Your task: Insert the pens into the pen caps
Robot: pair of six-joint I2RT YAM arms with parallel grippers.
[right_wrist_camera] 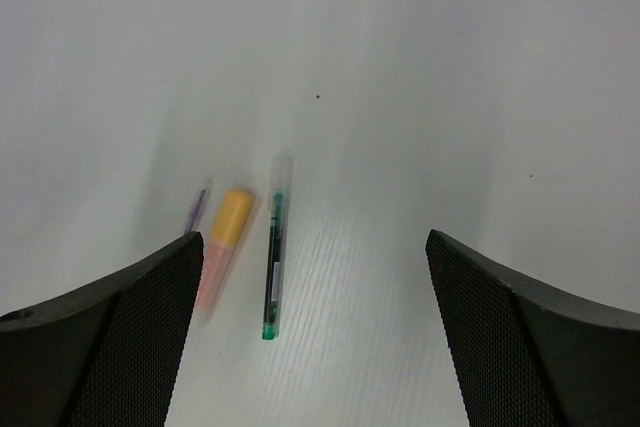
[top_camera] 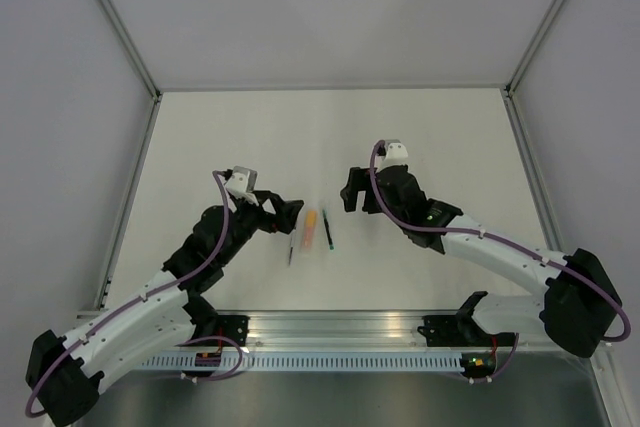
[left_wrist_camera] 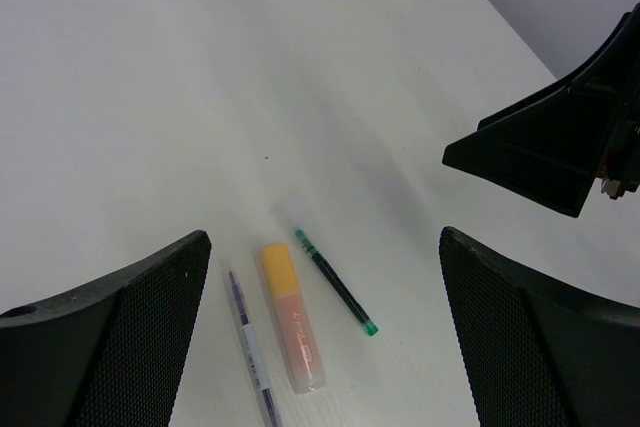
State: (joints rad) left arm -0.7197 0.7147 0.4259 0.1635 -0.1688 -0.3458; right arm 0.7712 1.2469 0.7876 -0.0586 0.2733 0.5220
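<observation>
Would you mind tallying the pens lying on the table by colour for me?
Green pen: 1
Orange pen: 1
Purple-grey pen: 1
Total: 3

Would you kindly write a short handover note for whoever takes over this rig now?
Left gripper open, empty, left of the pens. Right gripper open, empty, on their right.
Purple pen, orange pen, green pen lie side by side between them.
Done: orange pen wears its yellow cap; green pen seems seated in a clear cap.
Left: confirm the purple pen's cap, unclear here; no loose caps visible.
</observation>
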